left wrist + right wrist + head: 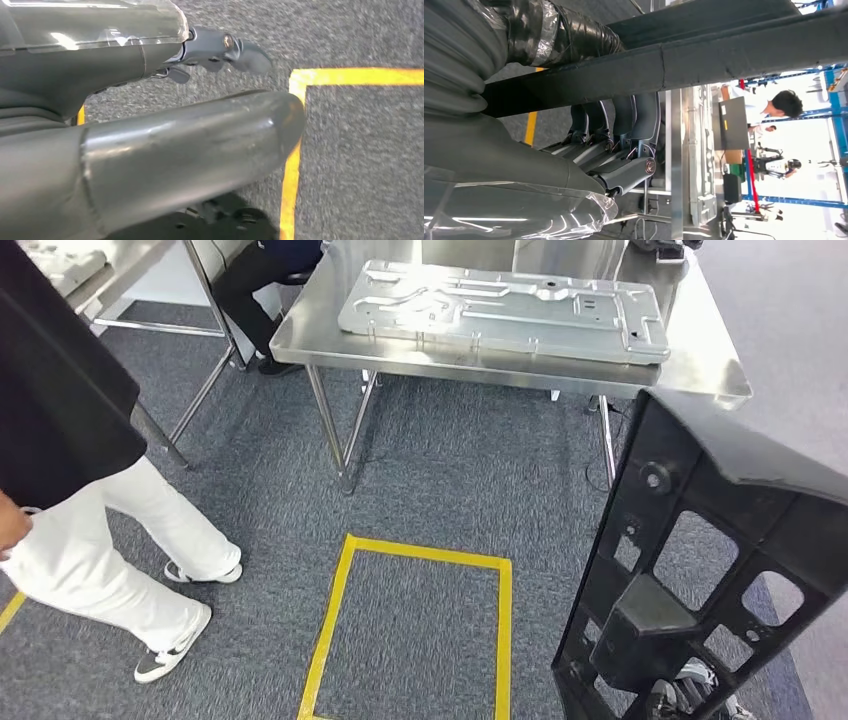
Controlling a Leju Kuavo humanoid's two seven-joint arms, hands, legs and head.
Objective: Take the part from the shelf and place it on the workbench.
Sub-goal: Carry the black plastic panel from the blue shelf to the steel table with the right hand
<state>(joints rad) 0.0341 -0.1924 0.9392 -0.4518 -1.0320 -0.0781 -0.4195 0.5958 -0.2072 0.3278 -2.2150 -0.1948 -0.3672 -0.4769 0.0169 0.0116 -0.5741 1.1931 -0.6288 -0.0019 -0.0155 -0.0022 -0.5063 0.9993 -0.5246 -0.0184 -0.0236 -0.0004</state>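
Observation:
A large black plastic part (pixel 700 570) with ribs and cut-outs stands upright at the lower right of the head view, off the floor. In the right wrist view my right hand (pixel 614 145) grips that black part (pixel 724 55), fingers (pixel 644 120) curled around its edge. The steel workbench (pixel 700 365) lies ahead, past a stretch of carpet. My left hand (pixel 190 135) hangs over the carpet and holds nothing, its thumb apart from the fingers (pixel 225 50).
A silver stamped metal panel (pixel 500 305) covers much of the workbench top. A person in white trousers (pixel 110 560) walks at the left. Another person (pixel 260 280) sits behind the bench. A yellow tape rectangle (pixel 420 570) marks the carpet in front of me.

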